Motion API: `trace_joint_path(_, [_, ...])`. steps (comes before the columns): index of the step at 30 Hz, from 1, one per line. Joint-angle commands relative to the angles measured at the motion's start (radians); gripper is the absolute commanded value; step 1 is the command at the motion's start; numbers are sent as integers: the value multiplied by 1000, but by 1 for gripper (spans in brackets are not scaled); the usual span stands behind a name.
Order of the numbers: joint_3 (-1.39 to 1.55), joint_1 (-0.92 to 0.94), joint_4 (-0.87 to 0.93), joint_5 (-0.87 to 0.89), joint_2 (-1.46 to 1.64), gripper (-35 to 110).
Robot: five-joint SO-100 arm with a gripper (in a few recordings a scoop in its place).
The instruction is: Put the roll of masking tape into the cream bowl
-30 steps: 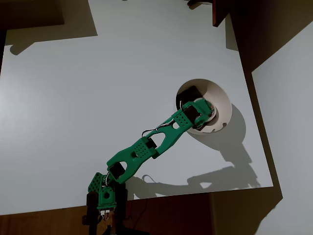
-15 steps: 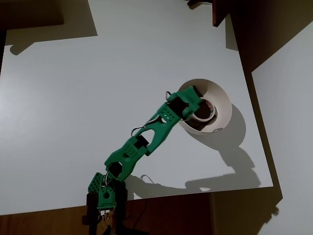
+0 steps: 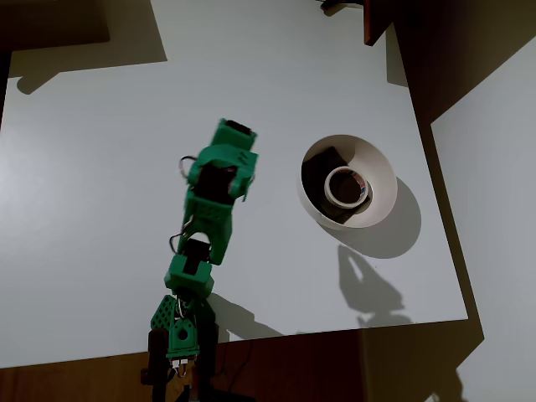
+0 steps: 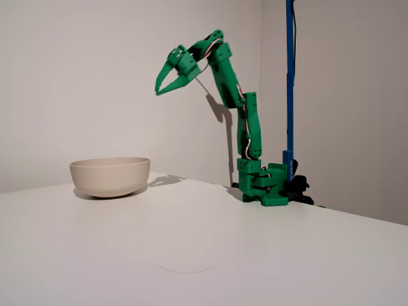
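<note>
Lying flat inside the cream bowl [image 3: 373, 163], the roll of masking tape [image 3: 345, 185] rests on the dark square patch at its bottom; no writing is readable on either. The bowl sits toward the right edge of the white counter [image 3: 100, 209], with broad bare surface to its left. Raised high above the counter, the green end effector [image 4: 162, 83] hangs shut, gripping nothing

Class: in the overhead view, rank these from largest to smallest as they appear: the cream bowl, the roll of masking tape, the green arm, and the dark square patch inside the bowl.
1. Green arm, though it rises toward the camera, which may enlarge it.
2. Cream bowl.
3 and 4. Roll of masking tape and dark square patch: they look alike, and the tape partly covers the patch, so I leave them unranked.
</note>
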Motion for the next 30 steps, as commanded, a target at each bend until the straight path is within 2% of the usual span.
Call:
trace_joint_path(1, [106, -144, 87, -9, 242, -8])
trace_joint_path(10, [660, -374, -31, -64, 739, -8])
trace_joint_path(19, [1477, -380, -347, -132, 1181, -8])
trace_joint_path(30, [2066, -385, -546, -164, 1407, -8])
